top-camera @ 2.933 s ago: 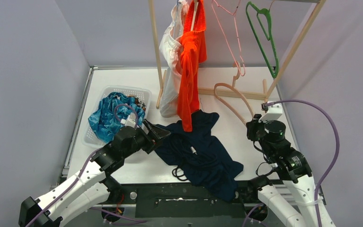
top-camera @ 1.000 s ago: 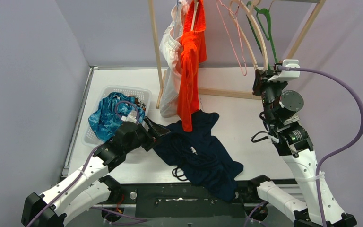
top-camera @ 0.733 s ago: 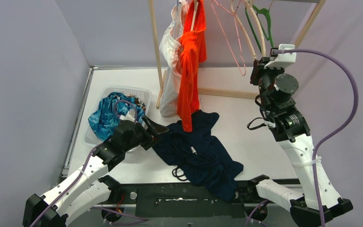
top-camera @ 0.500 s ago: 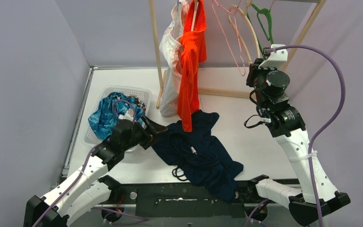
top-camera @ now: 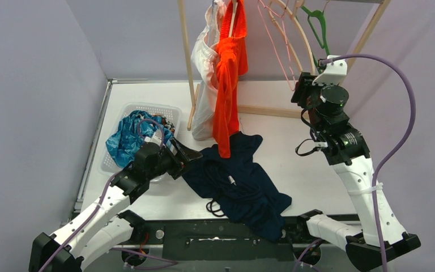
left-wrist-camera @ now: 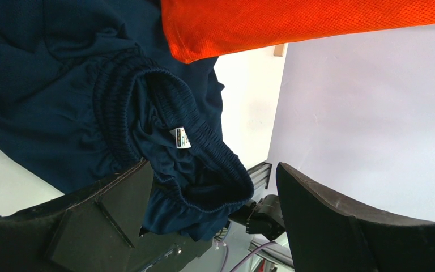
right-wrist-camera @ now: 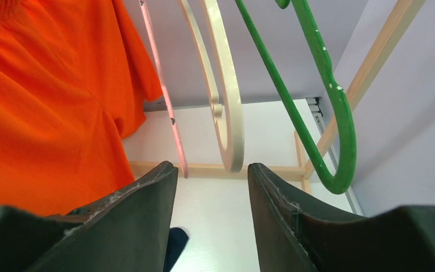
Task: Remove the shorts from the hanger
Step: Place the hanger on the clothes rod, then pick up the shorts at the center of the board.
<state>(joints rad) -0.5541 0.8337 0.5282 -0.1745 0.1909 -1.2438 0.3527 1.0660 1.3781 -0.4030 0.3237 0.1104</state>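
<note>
While my left fingers (left-wrist-camera: 107, 209) stand spread wide and grasp nothing, their wrist camera shows me more closely what the overhead also shows: the elastic waistband of the dark navy shorts (left-wrist-camera: 62, 85) bunched in the gap, a small white label (left-wrist-camera: 180, 137) sewn inside it. Whether either fingertip touches the cloth I cannot tell. My right fingers (right-wrist-camera: 141, 209) are parted and released, with nothing between them. Just beyond them hang a pink hanger (right-wrist-camera: 161, 85), a cream hanger (right-wrist-camera: 226, 102) and a green hanger (right-wrist-camera: 323, 96), all bare, beside the bright orange shorts (right-wrist-camera: 45, 102).

From overhead I get the layout the wrists miss. The navy pair sprawls on the counter (top-camera: 294, 164). The orange pair and the white shorts (top-camera: 203, 62) hang on the wooden rack (top-camera: 186, 56), and the teal-blue shorts (top-camera: 126, 139) are heaped in the white basket (top-camera: 167, 109) at left. Up there both sets of fingers read as dark shapes, their spread hard to judge. The frame's top edge cuts off the hanger hooks, and something dark beside the teal pair is too buried to name.
</note>
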